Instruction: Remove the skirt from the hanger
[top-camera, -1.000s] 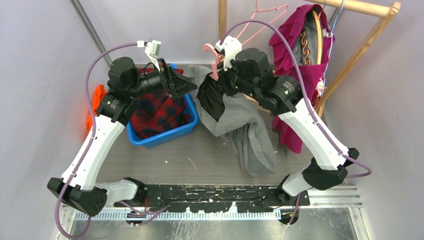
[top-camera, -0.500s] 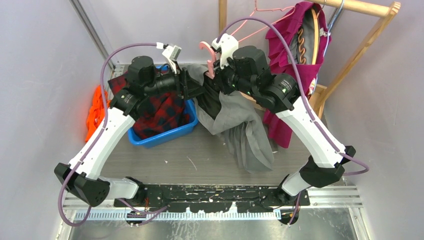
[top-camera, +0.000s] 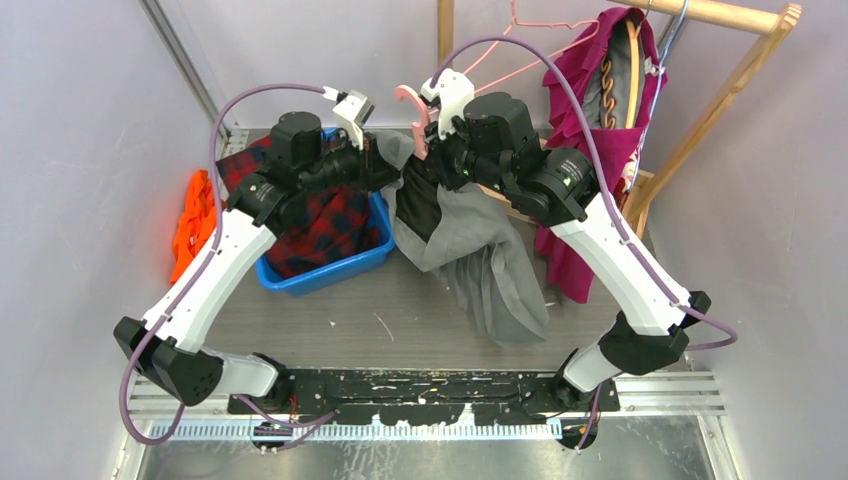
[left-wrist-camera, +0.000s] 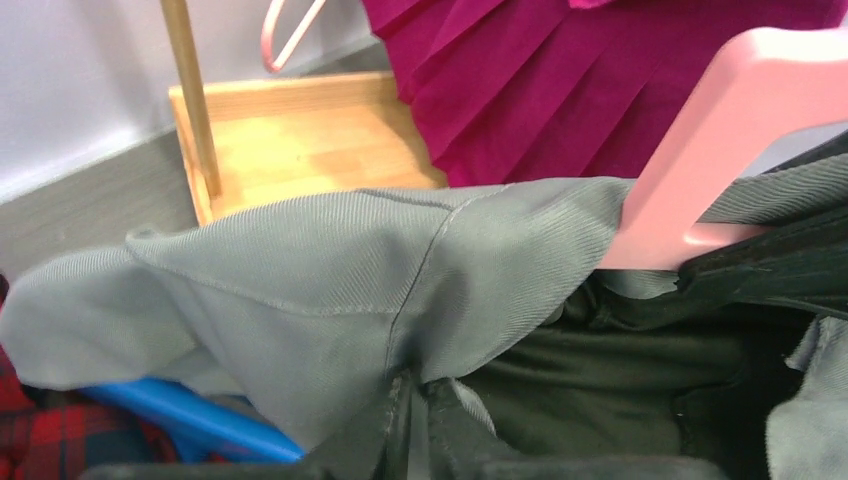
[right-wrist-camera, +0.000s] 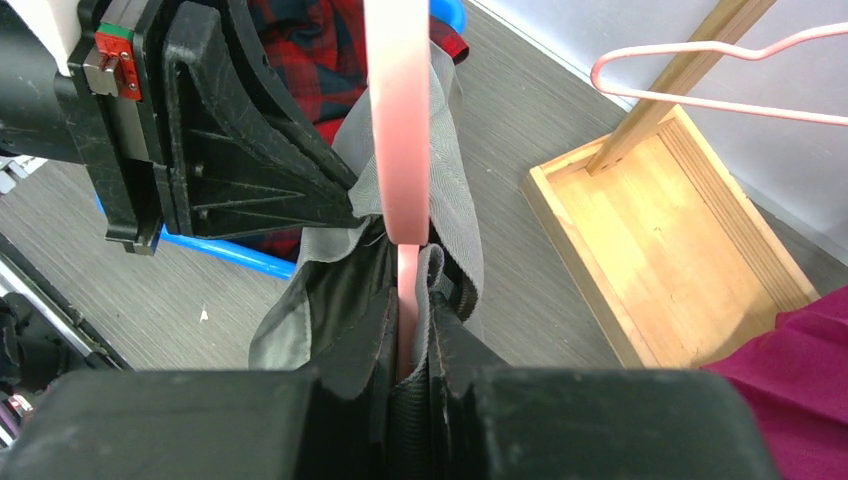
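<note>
The grey skirt (top-camera: 470, 240) with a dark lining hangs from a pink hanger (top-camera: 418, 115) held up over the table. My right gripper (top-camera: 440, 165) is shut on the hanger's flat pink bar (right-wrist-camera: 395, 120), with waistband fabric (right-wrist-camera: 450, 200) pinched beside it between the jaws (right-wrist-camera: 412, 310). My left gripper (top-camera: 385, 170) has come in from the left and is shut on a fold of the grey waistband (left-wrist-camera: 330, 270); its fingertips (left-wrist-camera: 430, 395) pinch the cloth just left of the pink hanger's end (left-wrist-camera: 720, 140). The skirt's hem trails onto the table.
A blue bin (top-camera: 375, 255) holding red plaid cloth sits under my left arm. An orange cloth (top-camera: 192, 215) lies at the far left. At the back right a wooden rack (top-camera: 720, 15) carries a magenta garment (top-camera: 600, 90) and a pink wire hanger (top-camera: 530, 40); its wooden base (right-wrist-camera: 670, 240) rests on the table.
My left arm moved down a little at the skirt's edge, and its open jaws closed on the waistband. The right gripper kept its hold on the hanger.
</note>
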